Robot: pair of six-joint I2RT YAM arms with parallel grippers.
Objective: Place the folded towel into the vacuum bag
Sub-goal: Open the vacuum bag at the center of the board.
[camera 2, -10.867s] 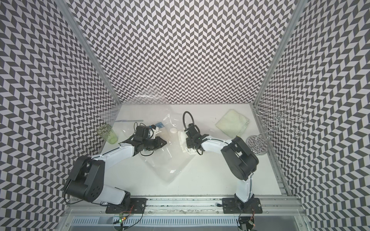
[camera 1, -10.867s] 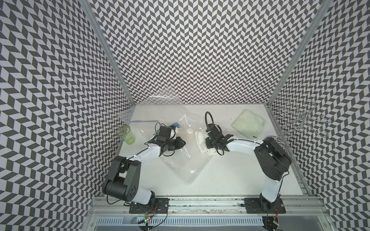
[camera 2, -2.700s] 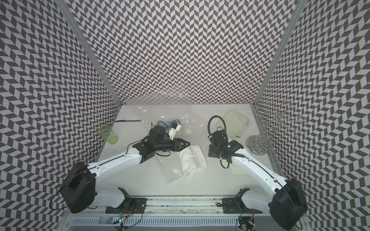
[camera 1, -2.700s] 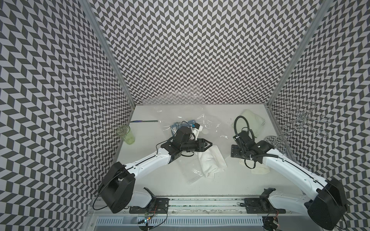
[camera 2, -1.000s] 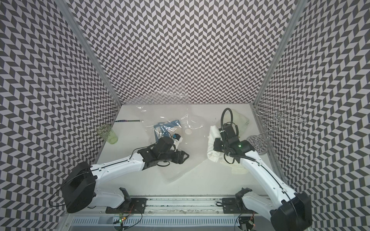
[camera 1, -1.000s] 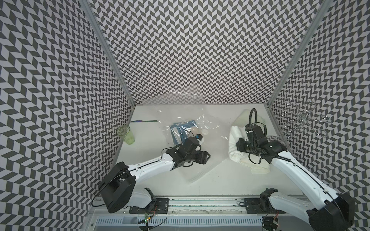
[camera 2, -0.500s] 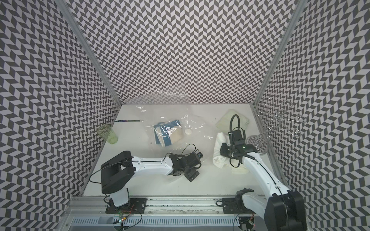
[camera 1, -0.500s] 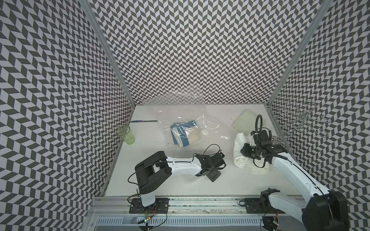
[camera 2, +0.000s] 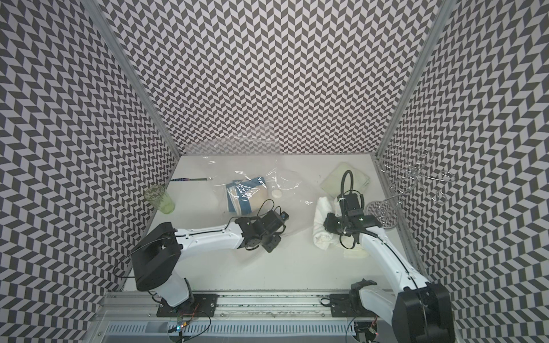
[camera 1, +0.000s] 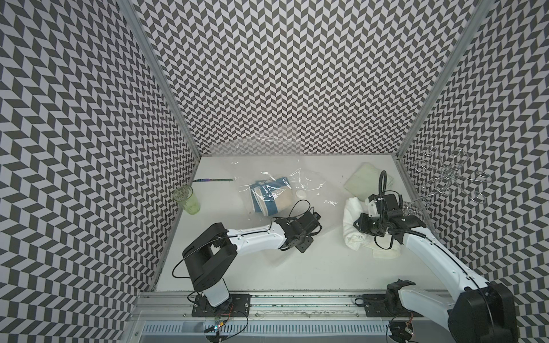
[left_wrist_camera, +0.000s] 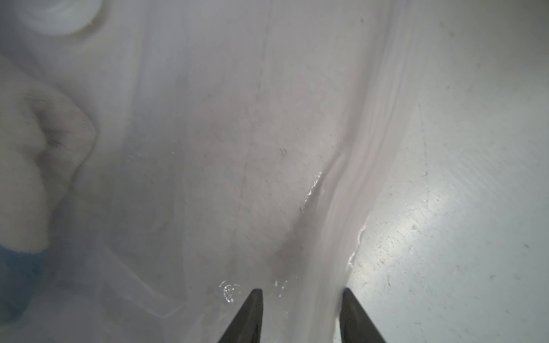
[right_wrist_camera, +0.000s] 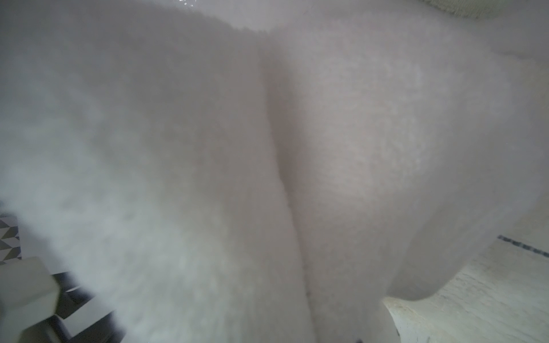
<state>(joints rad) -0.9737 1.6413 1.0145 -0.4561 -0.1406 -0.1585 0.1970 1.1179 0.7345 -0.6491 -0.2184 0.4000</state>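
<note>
The right end effector (camera 1: 358, 226) grips the white towel (camera 1: 352, 237), which is bunched around its fingertips at the right side of the bench (camera 1: 267, 276), right beside the bag (camera 1: 309, 184). The bag lies mid-bench. The left end effector (left_wrist_camera: 301, 292) stands part open, straddling the bag's near edge.

White towel (right_wrist_camera: 178, 163): soft fuzzy pile, close to the lens and blurred, filling nearly the whole view, with one deep fold line running between two bulging masses. Beyond its rounded edge lies a cream cloth (right_wrist_camera: 475, 297) of coarser texture bearing a short dark dashed line, and at another edge a sliver of pale greenish cloth (right_wrist_camera: 463, 10). One corner shows a patch of black-and-white chevron wall (right_wrist_camera: 9, 240) beside a blurred white block (right_wrist_camera: 26, 288), kind not discernible.
</note>
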